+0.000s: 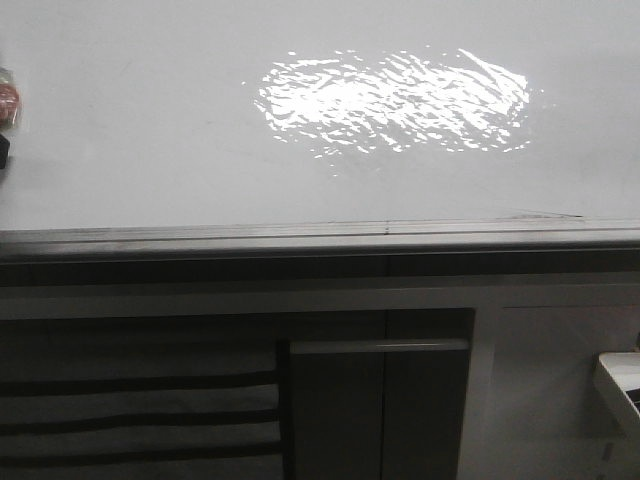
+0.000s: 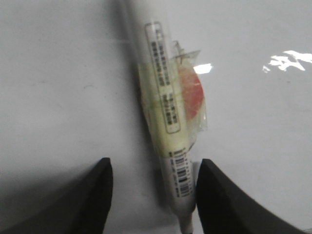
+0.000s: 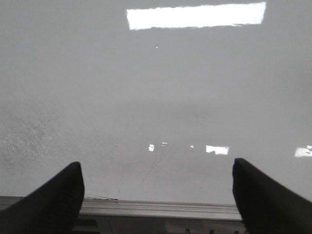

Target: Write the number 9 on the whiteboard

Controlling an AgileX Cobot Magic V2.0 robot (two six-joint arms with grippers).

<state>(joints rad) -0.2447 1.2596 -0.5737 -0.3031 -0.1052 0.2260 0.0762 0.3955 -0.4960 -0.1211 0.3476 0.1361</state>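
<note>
The whiteboard [image 1: 150, 150] fills the upper half of the front view, glossy white-grey with a bright rippled glare patch [image 1: 390, 100] and a grey metal edge rail [image 1: 300, 238]. No number 9 shows on it in any view. In the left wrist view a white marker [image 2: 163, 97], wrapped with yellowish tape and a red-orange patch, lies against the whiteboard [image 2: 58, 73]. My left gripper [image 2: 155, 163] is open around its lower end. The marker touches one finger and stands apart from the other. My right gripper [image 3: 157, 165] is open and empty over the whiteboard [image 3: 156, 87], near the rail [image 3: 156, 209].
Dark cabinet panels [image 1: 380, 400] with a handle bar [image 1: 380, 346] stand below the rail. A white object [image 1: 620, 385] juts in at the lower right. A reddish bit [image 1: 8, 100] shows at the left edge of the front view.
</note>
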